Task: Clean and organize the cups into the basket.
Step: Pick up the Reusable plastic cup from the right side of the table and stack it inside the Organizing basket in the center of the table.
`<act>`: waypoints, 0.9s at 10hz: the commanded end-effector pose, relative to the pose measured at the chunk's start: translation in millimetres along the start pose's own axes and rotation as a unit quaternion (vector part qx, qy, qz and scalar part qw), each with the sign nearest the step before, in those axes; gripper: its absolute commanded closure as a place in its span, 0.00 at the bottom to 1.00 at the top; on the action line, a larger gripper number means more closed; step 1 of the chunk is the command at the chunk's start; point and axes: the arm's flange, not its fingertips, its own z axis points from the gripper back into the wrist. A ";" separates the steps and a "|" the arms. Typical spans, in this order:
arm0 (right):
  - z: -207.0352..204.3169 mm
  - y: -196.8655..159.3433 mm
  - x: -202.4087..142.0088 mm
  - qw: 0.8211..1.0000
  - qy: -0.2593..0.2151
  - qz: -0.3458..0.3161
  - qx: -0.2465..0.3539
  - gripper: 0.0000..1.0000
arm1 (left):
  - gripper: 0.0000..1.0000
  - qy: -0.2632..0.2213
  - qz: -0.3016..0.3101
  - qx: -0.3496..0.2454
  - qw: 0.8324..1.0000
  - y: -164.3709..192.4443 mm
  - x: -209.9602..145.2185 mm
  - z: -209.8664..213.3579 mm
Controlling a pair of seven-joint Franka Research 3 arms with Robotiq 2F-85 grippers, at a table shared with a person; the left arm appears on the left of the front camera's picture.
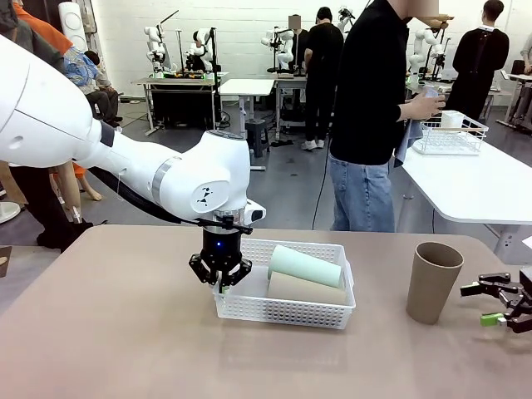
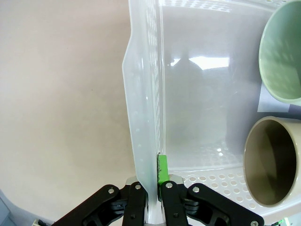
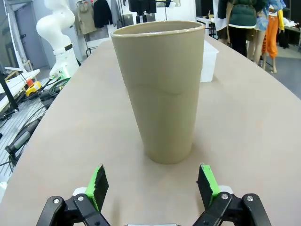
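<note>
Front view, centre: left gripper (image 1: 220,278) clamped on the left rim of the basket (image 1: 287,314). Inside, lying down, mint cup (image 1: 305,266) above tan cup (image 1: 306,289). Right of centre: upright tan cup (image 1: 432,281) on the table (image 1: 108,332). Lower right: right gripper (image 1: 486,303), jaws apart.

Left wrist view, bottom: fingers (image 2: 162,169) pinching the basket (image 2: 141,94) wall. Both cup mouths at the right edge.

Right wrist view, centre: upright tan cup (image 3: 162,89) ahead of spread green pads (image 3: 99,186), untouched.
</note>
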 end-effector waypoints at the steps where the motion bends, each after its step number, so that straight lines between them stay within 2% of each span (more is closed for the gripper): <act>1: -12.1 -1.3 -6.0 1.000 0.001 0.013 -0.002 0.00 | 1.00 0.000 -0.004 0.005 1.000 0.9 -1.0 -4.1; 5: -24.7 -0.5 5.7 1.000 -0.015 0.022 0.001 0.00 | 1.00 0.000 -0.004 0.005 1.000 0.9 -1.0 -4.1; 9: -39.3 -9.8 9.1 0.999 -0.024 0.023 -0.020 0.00 | 1.00 0.000 -0.004 0.005 1.000 0.9 -1.0 -4.1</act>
